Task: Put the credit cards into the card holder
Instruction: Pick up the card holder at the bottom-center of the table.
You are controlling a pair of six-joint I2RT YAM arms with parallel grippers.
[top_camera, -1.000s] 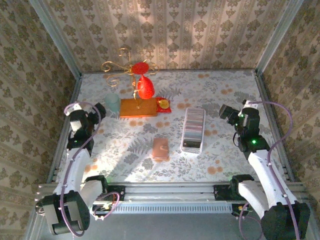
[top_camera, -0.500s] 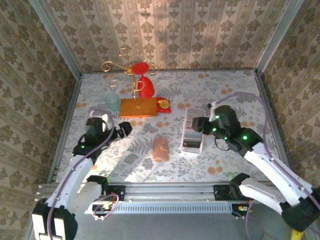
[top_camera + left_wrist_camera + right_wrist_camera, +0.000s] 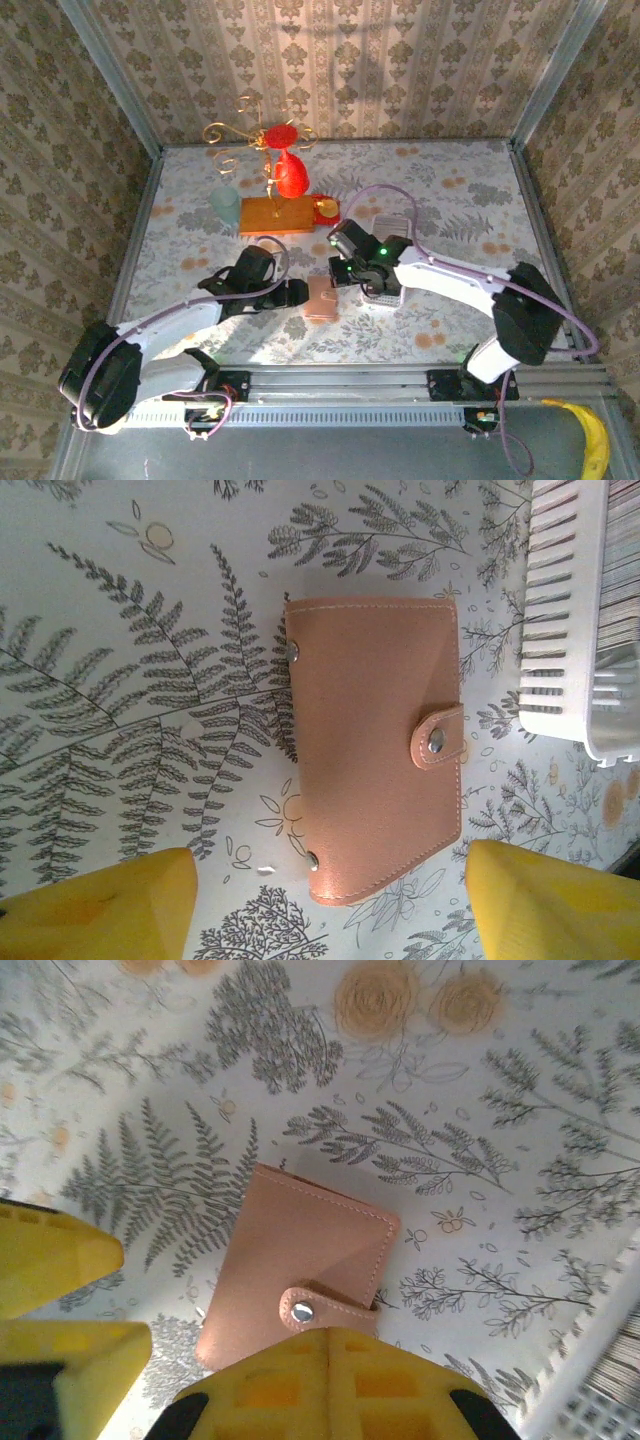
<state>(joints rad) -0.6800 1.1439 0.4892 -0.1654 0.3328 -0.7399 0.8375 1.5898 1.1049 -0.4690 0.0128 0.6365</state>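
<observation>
While the card holder (image 3: pixel 321 297) lay flat on the flowery desk (image 3: pixel 450 190) with its strap snapped shut, the left gripper (image 3: pixel 295 292) sat right beside it, yellow fingers (image 3: pixel 120 900) spread wide either side of one end of the holder and not touching it. The right gripper (image 3: pixel 330 1335) was closed up tight with nothing in it, tips still well above the desk, short of the holder's snap strap. The credit cards (image 3: pixel 622 560) stood packed in a white tray (image 3: pixel 555 630) just beside the holder.
</observation>
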